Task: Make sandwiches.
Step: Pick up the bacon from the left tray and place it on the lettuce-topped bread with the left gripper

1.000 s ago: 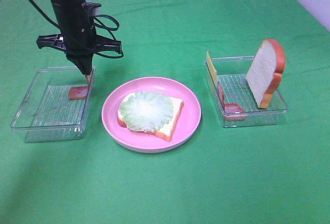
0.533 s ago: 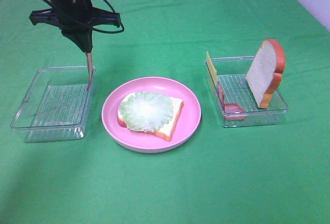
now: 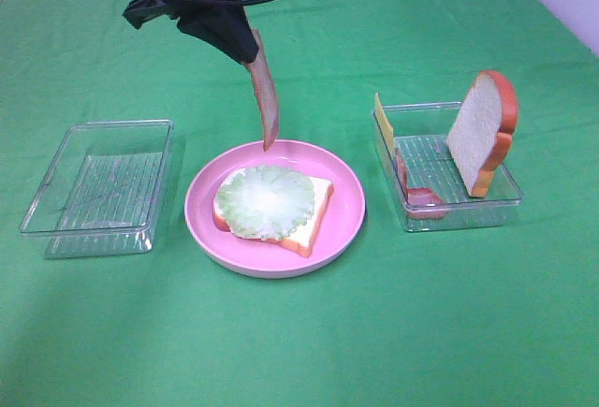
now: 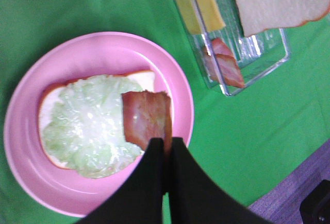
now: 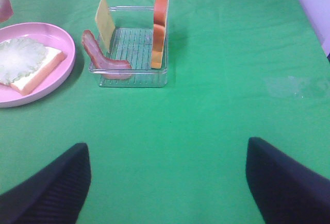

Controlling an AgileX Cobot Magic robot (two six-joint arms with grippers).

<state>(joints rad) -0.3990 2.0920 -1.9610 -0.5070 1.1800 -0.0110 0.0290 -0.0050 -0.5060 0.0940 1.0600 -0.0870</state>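
Exterior high view: my left gripper [image 3: 241, 47] is clamped on the upper end of a limp reddish-brown bacon strip [image 3: 265, 103], which dangles over the far rim of the round pink plate [image 3: 351, 203]. To do this well, I judge I should carry it toward the plate's middle, above the pale green lettuce round [image 3: 265, 199] on the white toy bread slice [image 3: 318, 199]. I'd then lower it until it drapes flat and let go. My left arm reaches in from beyond the plate, wrist angled down at it. My right gripper [image 5: 166, 147] waits wide open and empty, well to the plate's right.
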